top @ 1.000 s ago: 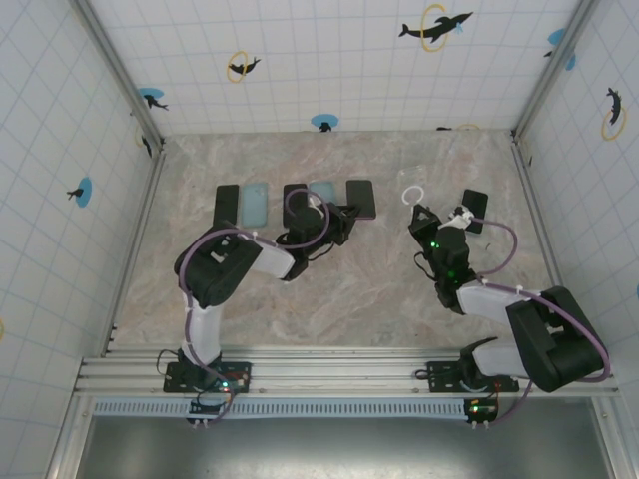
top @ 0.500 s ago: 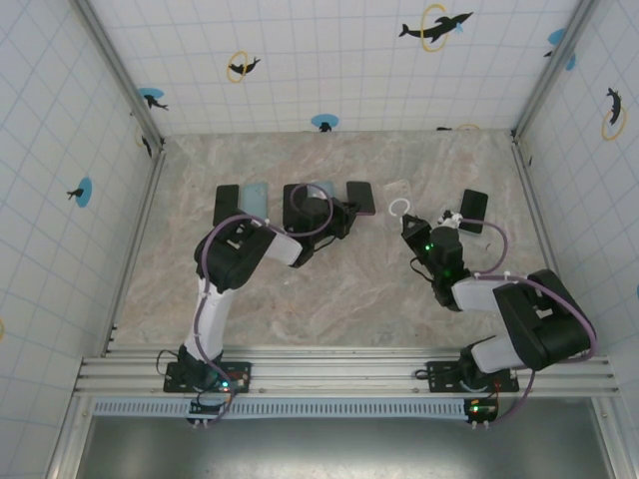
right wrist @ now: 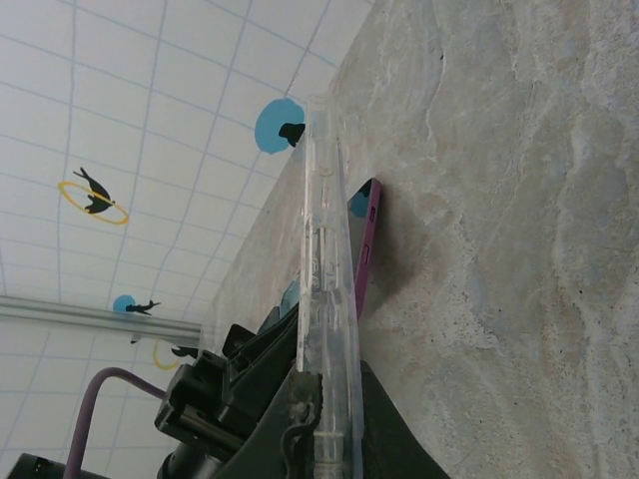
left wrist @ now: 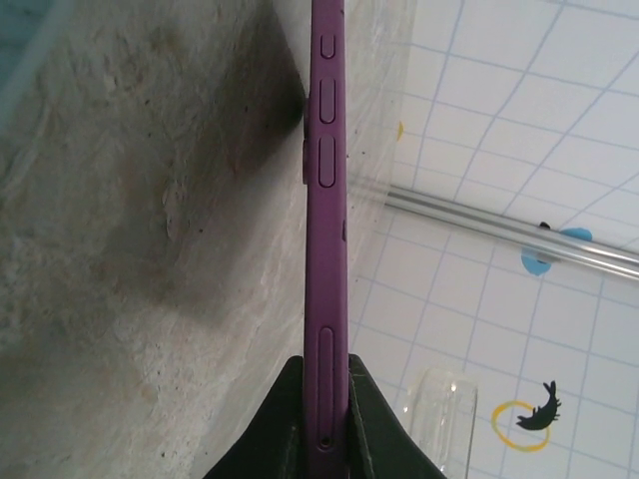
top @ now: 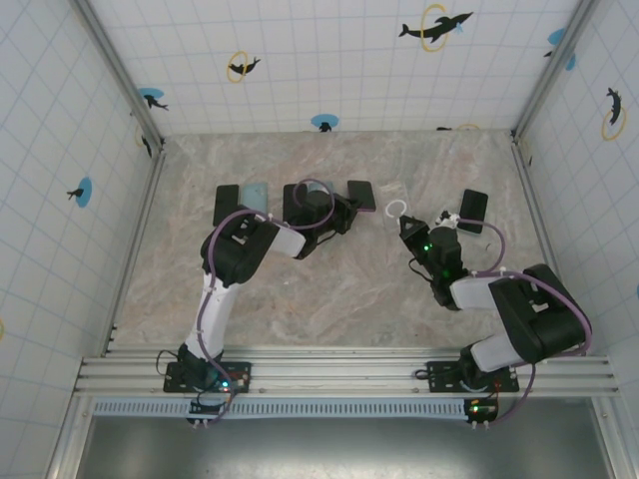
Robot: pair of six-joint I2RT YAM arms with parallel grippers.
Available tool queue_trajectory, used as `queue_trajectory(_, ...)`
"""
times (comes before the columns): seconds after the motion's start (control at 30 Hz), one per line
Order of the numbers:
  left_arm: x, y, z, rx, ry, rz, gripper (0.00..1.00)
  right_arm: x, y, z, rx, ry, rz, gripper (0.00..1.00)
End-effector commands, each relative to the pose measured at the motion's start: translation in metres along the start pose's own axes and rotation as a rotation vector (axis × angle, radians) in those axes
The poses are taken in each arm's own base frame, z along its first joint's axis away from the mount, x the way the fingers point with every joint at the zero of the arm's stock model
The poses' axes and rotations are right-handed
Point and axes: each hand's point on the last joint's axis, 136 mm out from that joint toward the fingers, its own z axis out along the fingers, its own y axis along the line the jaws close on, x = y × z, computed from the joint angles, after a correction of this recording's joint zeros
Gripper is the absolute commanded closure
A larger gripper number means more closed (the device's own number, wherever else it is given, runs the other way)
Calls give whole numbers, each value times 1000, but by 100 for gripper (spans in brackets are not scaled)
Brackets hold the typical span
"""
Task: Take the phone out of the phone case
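The purple phone (left wrist: 325, 220) is held flat above the marble table, and my left gripper (left wrist: 324, 367) is shut on its lower end. From above, this phone (top: 361, 196) lies just past the left gripper (top: 348, 210). The clear phone case (right wrist: 325, 289) is also held flat, with my right gripper (right wrist: 326, 377) shut on it. A white ring (top: 396, 208) on the case shows beyond the right gripper (top: 404, 225). Phone and case are apart, a short gap between them. The clear case (left wrist: 439, 409) appears beside the phone in the left wrist view.
A dark phone (top: 473, 210) lies at the right. At the back left lie a black phone (top: 227, 203), a teal case (top: 256, 194) and another black phone (top: 296, 199). Tiled walls surround the table (top: 329, 289).
My right gripper has carried the clear case left, closer to the purple phone. The left arm has folded in further, with its gripper staying on the phone.
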Motion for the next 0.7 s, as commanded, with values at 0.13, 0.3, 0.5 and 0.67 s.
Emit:
queue_trajectory(0.13,-1,-7,1,0,10,57,84,-6,12,3,-54,-17,11,100)
queue_trajectory(0.3,3,-10,0,-18,29,85,68,-6,10,5,-34,-14,-4,100)
queue_trajectory(0.5,5,-12,-5,-55,31,94,52,-6,6,11,-4,-10,-17,100)
queue_trajectory(0.67,9,-7,-9,-82,42,81,44,-4,5,19,8,2,-28,100)
